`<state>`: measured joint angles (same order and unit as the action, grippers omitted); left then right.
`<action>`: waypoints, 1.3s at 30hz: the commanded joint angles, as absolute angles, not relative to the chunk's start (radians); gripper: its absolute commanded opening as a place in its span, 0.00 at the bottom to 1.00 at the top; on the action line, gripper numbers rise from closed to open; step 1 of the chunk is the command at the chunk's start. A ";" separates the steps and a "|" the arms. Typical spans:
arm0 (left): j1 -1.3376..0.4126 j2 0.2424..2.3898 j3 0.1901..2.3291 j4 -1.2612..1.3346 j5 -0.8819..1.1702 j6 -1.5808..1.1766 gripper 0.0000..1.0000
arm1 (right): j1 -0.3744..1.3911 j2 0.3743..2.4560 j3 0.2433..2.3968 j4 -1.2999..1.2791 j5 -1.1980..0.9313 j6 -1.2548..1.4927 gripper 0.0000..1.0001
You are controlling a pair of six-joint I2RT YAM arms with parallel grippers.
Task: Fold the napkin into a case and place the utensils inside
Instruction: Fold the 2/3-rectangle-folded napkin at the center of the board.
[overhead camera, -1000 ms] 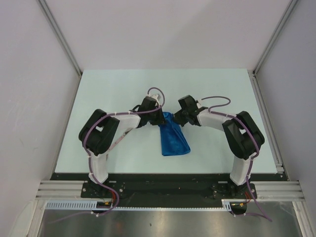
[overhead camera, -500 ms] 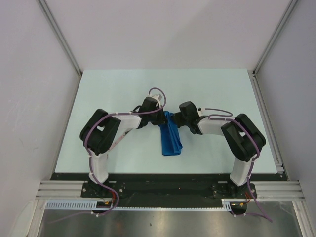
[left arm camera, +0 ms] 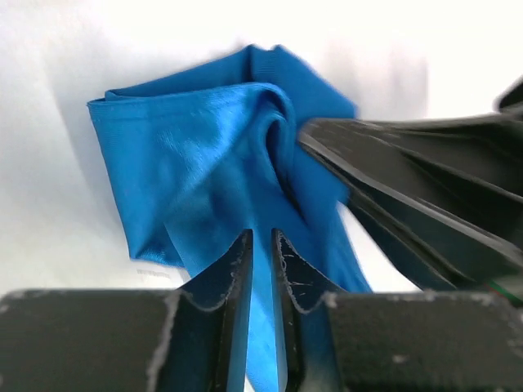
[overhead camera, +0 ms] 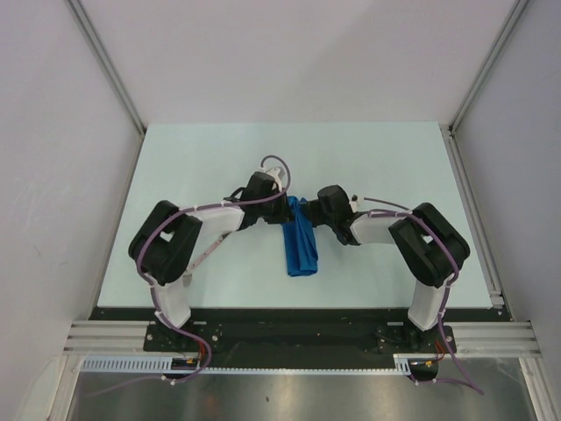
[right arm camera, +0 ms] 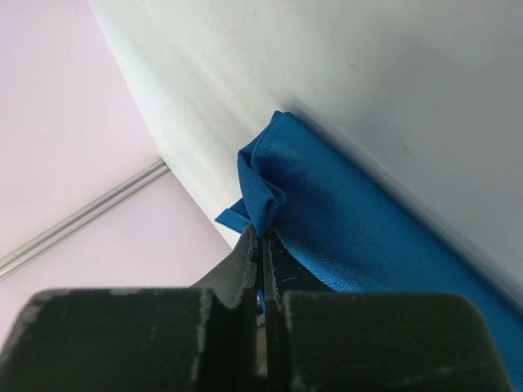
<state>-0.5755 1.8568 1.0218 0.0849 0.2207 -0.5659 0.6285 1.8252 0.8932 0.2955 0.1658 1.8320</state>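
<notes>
The royal-blue napkin lies mid-table as a narrow doubled strip running toward me. Its far end is bunched up between both grippers. My left gripper is at that end from the left. Its jaws stand a thin slit apart with napkin cloth lying beyond them. My right gripper faces it from the right and is shut on a puckered corner of the napkin. The right gripper's dark fingers press into the cloth in the left wrist view. What looks like a utensil lies partly under the left arm.
The pale table is boxed in by white walls on the left, back and right. An aluminium rail runs along its right edge. Another rail shows in the right wrist view. Both arm bases stand at the near edge.
My right gripper has turned, carrying the napkin's right side over and narrowing the cloth to a narrower strip. The left arm's elbow has shifted left; its jaws have eased slightly.
</notes>
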 commanded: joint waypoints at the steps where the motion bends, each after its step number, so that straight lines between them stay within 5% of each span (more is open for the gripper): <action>1: -0.563 1.738 1.017 0.034 0.239 -0.525 0.20 | 0.644 1.862 0.873 0.386 0.216 1.853 0.00; 13: -0.555 1.724 0.977 0.133 0.344 -0.384 0.72 | 0.652 1.844 0.942 0.296 0.218 1.815 0.00; 18: -0.568 1.795 1.023 0.132 0.345 -0.390 0.73 | 0.661 1.848 0.951 0.284 0.219 1.819 0.00; 24: -0.577 1.841 1.055 0.100 0.295 -0.410 0.63 | 0.666 1.841 0.950 0.275 0.227 1.816 0.00; 32: -0.566 1.873 1.055 0.115 0.284 -0.446 0.29 | 0.661 1.847 0.951 0.270 0.198 1.754 0.02; 36: -0.545 1.875 1.043 0.117 0.301 -0.442 0.08 | 0.643 1.861 1.021 0.155 0.160 1.577 0.23; 39: -0.535 1.879 1.034 0.124 0.314 -0.439 0.06 | 0.617 1.879 1.072 0.112 0.094 1.404 0.41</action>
